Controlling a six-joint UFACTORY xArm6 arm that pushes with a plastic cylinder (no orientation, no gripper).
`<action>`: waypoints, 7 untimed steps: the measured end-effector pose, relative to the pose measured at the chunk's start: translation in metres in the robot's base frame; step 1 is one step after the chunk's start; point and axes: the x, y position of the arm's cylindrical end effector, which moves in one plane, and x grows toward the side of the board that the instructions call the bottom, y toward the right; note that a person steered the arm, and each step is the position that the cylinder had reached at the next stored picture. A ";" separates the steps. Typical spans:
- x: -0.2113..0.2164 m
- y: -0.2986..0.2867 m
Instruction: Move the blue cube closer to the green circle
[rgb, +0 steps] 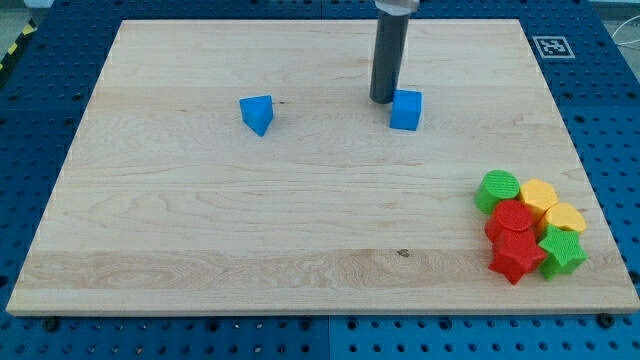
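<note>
The blue cube (406, 110) sits on the wooden board (300, 230), right of centre in its upper half. My tip (381, 99) stands just at the cube's upper left, touching or nearly touching it. The green circle (497, 189), a flat round block, lies near the board's right edge, below and to the right of the cube. It is the upper-left piece of a tight cluster of blocks.
A blue triangular block (257, 114) lies at the upper left of centre. Beside the green circle are two yellow blocks (540, 194) (564, 218), a red round block (512, 219), a red star (516, 258) and a green star (561, 250).
</note>
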 end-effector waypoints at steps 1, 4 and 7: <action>0.021 0.028; 0.057 0.078; 0.097 0.086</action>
